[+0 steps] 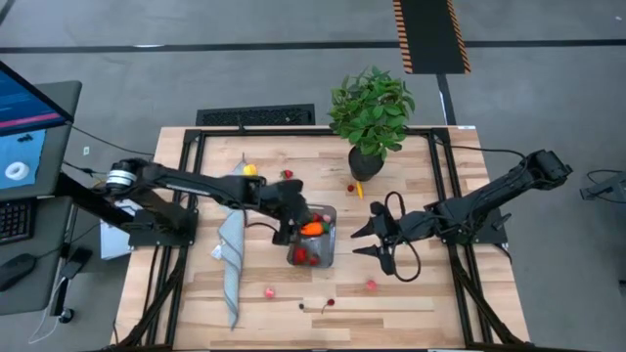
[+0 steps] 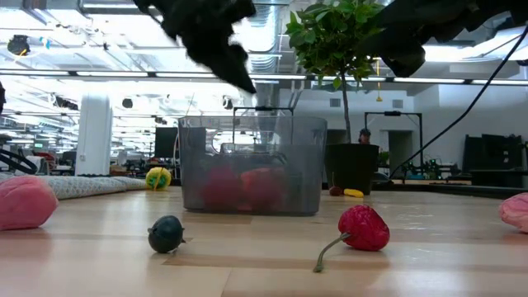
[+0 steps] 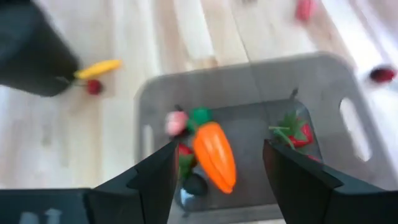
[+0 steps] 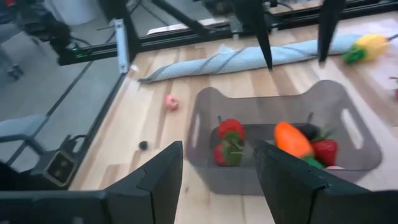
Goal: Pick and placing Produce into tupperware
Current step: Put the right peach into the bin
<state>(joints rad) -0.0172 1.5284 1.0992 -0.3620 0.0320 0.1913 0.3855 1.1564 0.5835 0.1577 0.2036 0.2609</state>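
Observation:
The tupperware (image 1: 315, 238) is a clear grey tub near the table's middle, also in the low view (image 2: 252, 165). In it lie an orange carrot (image 3: 214, 155), red strawberries (image 4: 230, 142) and a pink piece (image 3: 176, 122). My left gripper (image 1: 296, 223) hovers open over the tub's left part; in the left wrist view (image 3: 217, 180) the carrot shows between its fingers, apart from both. My right gripper (image 1: 376, 241) waits open just right of the tub, facing it (image 4: 217, 180). Loose produce lies around: a yellow piece (image 1: 250, 170), pink pieces (image 1: 269, 291) (image 1: 371, 285) and a red berry (image 1: 330, 301).
A long grey folded cloth strip (image 1: 233, 259) lies left of the tub. A potted plant (image 1: 372, 112) stands at the far edge, with a red berry (image 1: 352, 188) and a yellow piece (image 1: 360, 190) at its pot. Near the low camera sit a dark berry (image 2: 166, 234) and a red piece (image 2: 363, 227).

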